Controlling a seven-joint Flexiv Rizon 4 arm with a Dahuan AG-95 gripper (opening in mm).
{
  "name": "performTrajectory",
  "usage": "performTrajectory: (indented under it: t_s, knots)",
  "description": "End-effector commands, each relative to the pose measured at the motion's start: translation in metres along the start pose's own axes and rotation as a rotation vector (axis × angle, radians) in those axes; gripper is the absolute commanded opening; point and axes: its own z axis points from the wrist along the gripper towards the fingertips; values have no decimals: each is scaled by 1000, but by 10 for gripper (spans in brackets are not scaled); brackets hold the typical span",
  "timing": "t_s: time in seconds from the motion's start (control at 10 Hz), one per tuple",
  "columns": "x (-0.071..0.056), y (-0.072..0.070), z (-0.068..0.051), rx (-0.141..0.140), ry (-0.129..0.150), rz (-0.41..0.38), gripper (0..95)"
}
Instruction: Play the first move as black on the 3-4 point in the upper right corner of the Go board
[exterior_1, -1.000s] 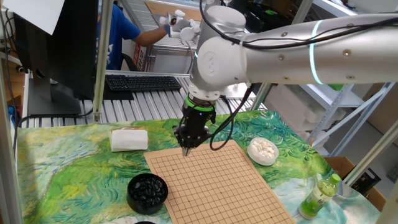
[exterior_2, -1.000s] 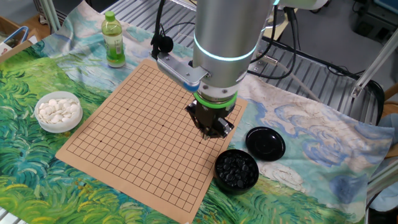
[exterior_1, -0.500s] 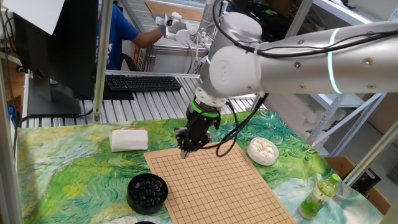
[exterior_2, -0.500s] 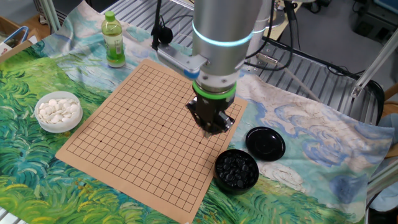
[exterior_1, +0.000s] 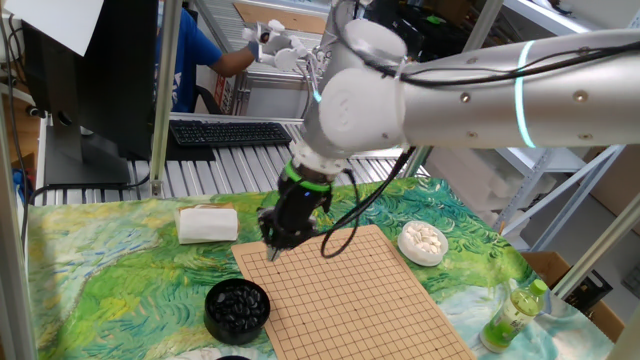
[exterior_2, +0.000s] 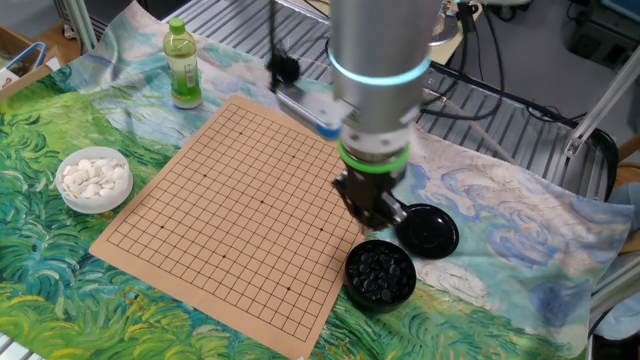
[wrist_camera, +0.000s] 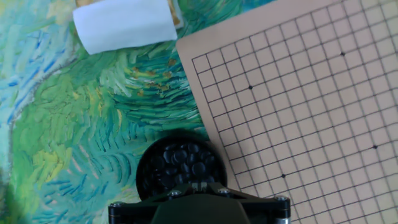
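1. Counting now: we see one board (exterior_2: 240, 210) with no stones on it, one bowl of black stones (exterior_2: 380, 273), one bowl of white stones (exterior_2: 94, 179).
2. One lid (exterior_2: 427, 229), one bottle (exterior_2: 183, 65), one white block (exterior_1: 207, 223) lie around.
3. Our gripper (exterior_2: 372, 221) hovers by the board's edge, near the black bowl; whether its fingers are apart we cannot tell.

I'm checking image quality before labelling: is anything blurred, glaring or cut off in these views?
Hand view: sharp thin dark grid on the tan Go board; the hand's fingertips show at the bottom centre. One fixed view: sharp, the silver arm's teal ring glows. The other fixed view: arm cropped at top, round black bowl of glossy black stones clear.
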Motion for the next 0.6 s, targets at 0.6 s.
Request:
performTrajectory:
  t_s: [0.6]
  knots:
    - [0,9,39,1,-49,-9,0]
